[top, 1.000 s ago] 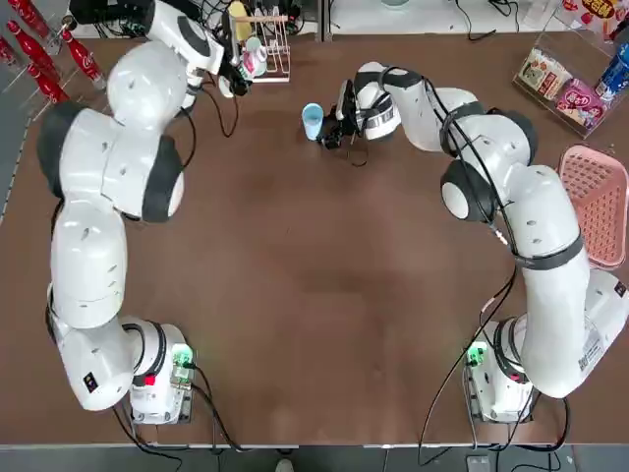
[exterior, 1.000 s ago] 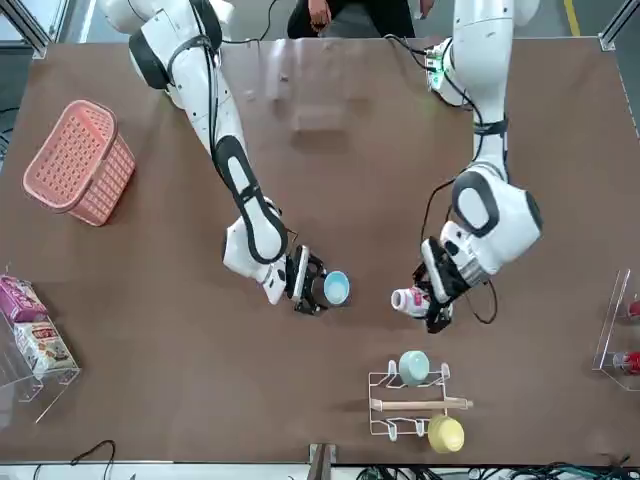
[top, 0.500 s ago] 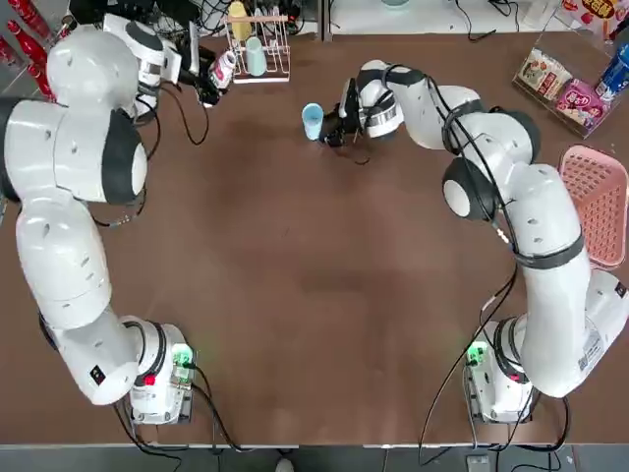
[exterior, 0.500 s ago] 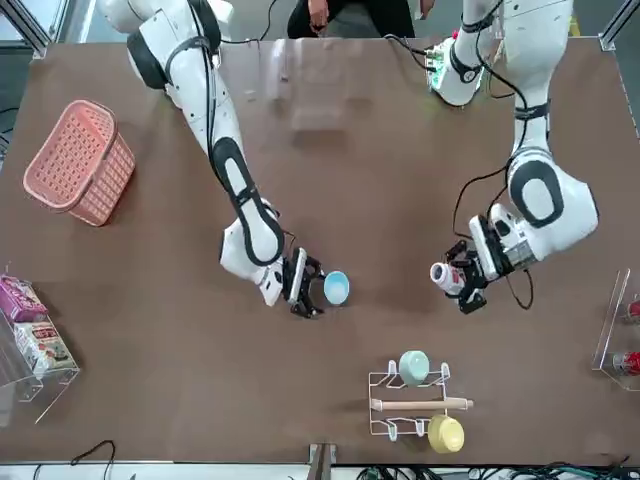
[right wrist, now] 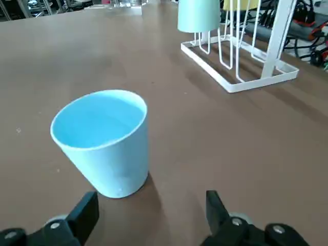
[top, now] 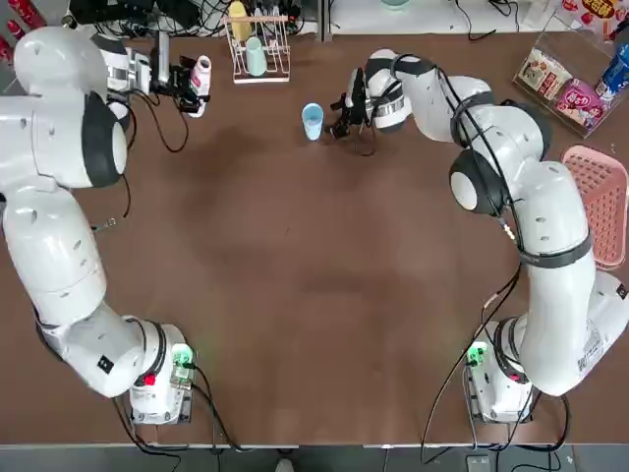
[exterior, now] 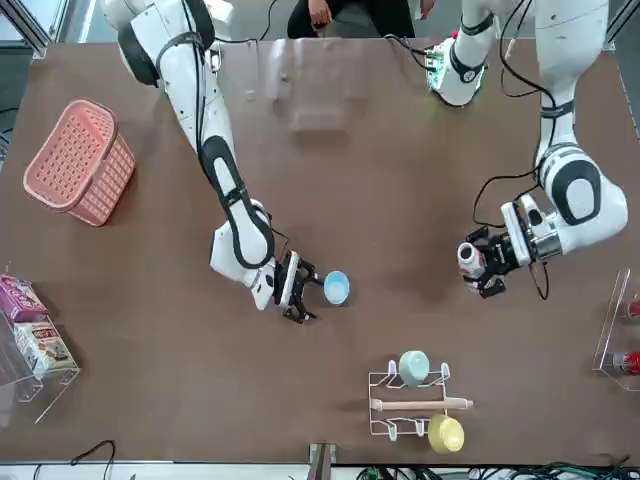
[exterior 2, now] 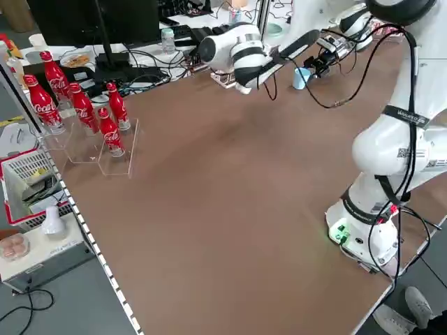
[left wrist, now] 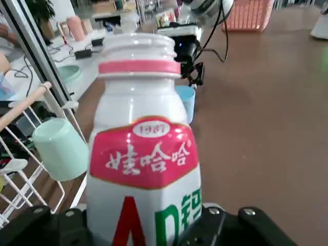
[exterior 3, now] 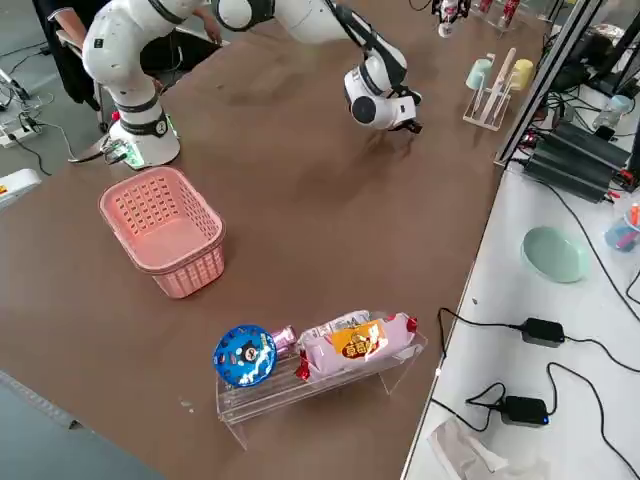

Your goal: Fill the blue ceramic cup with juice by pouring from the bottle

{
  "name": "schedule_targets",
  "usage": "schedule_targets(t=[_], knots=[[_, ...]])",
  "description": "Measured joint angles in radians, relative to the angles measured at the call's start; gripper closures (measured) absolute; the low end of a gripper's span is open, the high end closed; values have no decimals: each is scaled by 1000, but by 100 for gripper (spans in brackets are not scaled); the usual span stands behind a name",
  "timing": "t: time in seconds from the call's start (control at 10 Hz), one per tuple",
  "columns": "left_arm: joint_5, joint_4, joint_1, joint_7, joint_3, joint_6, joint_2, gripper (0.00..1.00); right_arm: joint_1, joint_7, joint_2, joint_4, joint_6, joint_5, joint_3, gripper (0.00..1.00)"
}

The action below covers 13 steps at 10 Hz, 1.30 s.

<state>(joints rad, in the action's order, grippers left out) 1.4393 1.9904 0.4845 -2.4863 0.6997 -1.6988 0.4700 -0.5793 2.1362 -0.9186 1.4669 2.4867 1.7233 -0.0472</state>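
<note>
Blue ceramic cup (top: pixel 313 121) stands upright on the brown table (top: pixel 324 295), far side, a bit left of centre in top view; its inside looks pale blue, and I can't tell if there's any liquid in it. Just beside it on the right sits the right gripper (top: pixel 344 106), low over the table; fingers (right wrist: pixel 84 212) spread wide w/ nothing between them, cup clear of them, not touching.

The bottle (top: pixel 201 74), white w/ red label and pink neck ring, cap off in left wrist view (left wrist: pixel 141 148), is well apart from the cup, off to the far left. Left gripper (top: pixel 187 77) is clamped tight round its lower body, bottle held above the table, top pointing toward the cup.

Rack stands at the far edge between bottle & cup, w/ a mint-green cup (top: pixel 256 54) and a yellow cup (top: pixel 238 20) hung on it. Pink basket (top: pixel 598 202) at right edge; clear tray w/ snack packs (top: pixel 562 88) and a blue bottle at far right corner. Red cola bottles (exterior 2: pixel 77 105) at far left corner. A person (exterior: pixel 340 15) sits at the near edge behind the arm bases, seen in front view.
</note>
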Motion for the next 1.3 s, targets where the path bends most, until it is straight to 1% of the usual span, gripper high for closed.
schedule_targets(t=[0.1,0.2,0.4,0.5,0.6,0.7,0.8,1.0,1.2,1.3], knots=[[-19,-7,-128,-11,-95,53,-3,55,15,0,24,21,-1,-16,-1,1],[-49,-15,-266,-15,-200,89,-5,55,33,-2,51,44,-1,-46,-3,0],[-119,-45,-534,-18,-399,164,1,55,77,-36,99,84,-3,-153,-4,0],[-151,-72,-649,-18,-479,200,18,55,94,-78,117,93,-4,-212,-4,0],[-165,-94,-731,-18,-532,233,51,55,105,-148,134,100,5,-285,-5,0],[-166,-113,-781,-19,-558,257,99,55,112,-243,145,102,34,-379,-6,0],[-167,-136,-802,-25,-567,268,152,55,122,-352,156,103,57,-485,-7,0],[-167,-177,-803,-31,-571,270,237,54,145,-600,185,100,64,-719,-7,0],[-166,-212,-801,-45,-576,270,284,53,168,-876,214,91,67,-987,-6,0],[-166,-222,-800,-51,-577,271,298,53,185,-1012,226,81,73,-1125,3,0]])
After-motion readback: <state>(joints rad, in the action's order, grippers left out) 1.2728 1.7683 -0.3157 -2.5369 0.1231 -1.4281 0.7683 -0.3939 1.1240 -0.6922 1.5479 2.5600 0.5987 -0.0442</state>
